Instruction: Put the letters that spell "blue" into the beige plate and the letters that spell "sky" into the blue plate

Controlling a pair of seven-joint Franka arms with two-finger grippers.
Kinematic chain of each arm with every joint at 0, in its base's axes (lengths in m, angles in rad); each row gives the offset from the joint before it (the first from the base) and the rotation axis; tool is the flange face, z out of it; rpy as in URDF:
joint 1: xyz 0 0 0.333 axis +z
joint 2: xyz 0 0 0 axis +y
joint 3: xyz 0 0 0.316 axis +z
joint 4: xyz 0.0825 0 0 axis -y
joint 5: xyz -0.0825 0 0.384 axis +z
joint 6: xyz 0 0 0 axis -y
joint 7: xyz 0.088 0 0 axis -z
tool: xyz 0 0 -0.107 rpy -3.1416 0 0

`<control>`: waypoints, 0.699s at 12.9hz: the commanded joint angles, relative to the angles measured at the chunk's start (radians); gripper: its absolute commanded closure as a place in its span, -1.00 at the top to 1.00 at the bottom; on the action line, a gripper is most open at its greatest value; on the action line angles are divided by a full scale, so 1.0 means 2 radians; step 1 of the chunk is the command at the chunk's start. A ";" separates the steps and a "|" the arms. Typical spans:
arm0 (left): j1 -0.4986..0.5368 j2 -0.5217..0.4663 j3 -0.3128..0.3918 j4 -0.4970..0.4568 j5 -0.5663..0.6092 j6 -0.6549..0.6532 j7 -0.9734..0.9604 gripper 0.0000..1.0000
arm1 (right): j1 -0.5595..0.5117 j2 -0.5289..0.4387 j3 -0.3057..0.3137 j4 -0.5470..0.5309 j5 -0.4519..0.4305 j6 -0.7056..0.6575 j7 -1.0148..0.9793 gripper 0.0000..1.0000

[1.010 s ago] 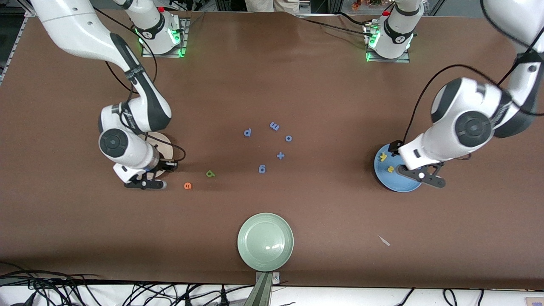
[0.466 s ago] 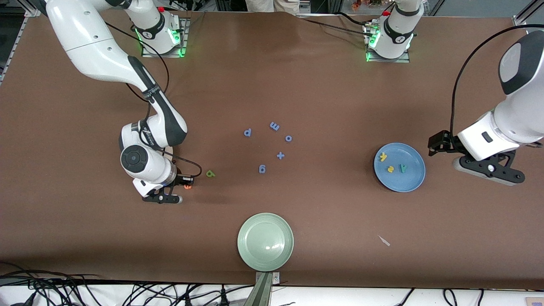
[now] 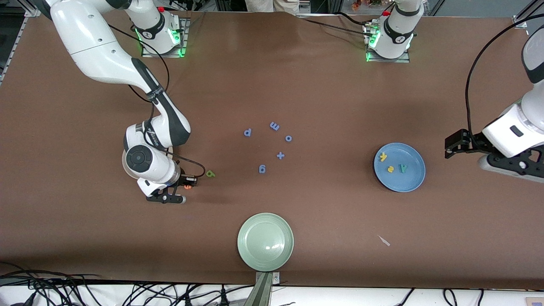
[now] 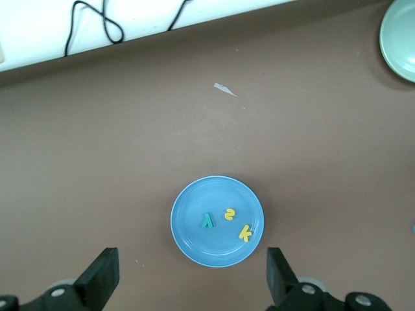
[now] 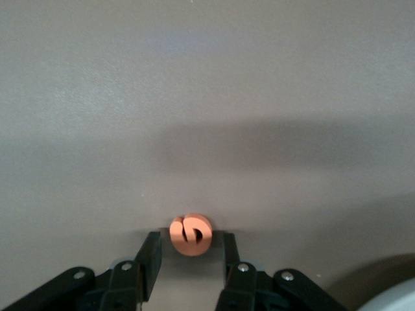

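The orange e lies flat on the table; in the right wrist view the e sits between the tips of my right gripper, which is open with a thin gap on each side. The olive b lies just past it. Only a sliver of the beige plate shows under the right arm. The blue plate holds the yellow k, yellow s and teal y. My left gripper hangs wide open and empty over bare table beside that plate.
Several blue-purple letters are scattered mid-table. A pale green plate sits near the front edge. A small paper scrap lies on the table nearer the camera than the blue plate.
The right gripper moved from beside the beige plate to straddle the orange e. The left arm pulled away from over the blue plate toward its end of the table, uncovering the teal y.
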State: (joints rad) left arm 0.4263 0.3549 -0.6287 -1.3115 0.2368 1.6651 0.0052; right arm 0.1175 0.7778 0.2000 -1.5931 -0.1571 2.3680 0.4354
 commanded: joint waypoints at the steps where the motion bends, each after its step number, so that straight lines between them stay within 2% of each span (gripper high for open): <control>1: 0.002 -0.010 -0.002 0.002 0.005 -0.024 -0.052 1.00 | 0.000 0.014 0.003 0.013 -0.004 0.012 0.007 -0.11; 5: 0.015 -0.016 -0.005 0.001 -0.015 -0.054 -0.056 1.00 | 0.000 0.014 -0.001 0.013 -0.013 0.011 -0.004 -0.20; 7: 0.025 -0.016 -0.004 0.001 -0.043 -0.053 -0.056 1.00 | -0.001 0.014 -0.001 0.013 -0.017 0.011 -0.006 -0.40; 9: 0.028 -0.014 -0.004 0.001 -0.044 -0.053 -0.056 1.00 | -0.003 0.011 -0.002 0.013 -0.017 0.010 -0.013 -0.60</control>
State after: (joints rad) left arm 0.4655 0.3376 -0.6296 -1.3107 0.1786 1.5749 -0.1027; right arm 0.1173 0.7866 0.1949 -1.5888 -0.1743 2.3881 0.4280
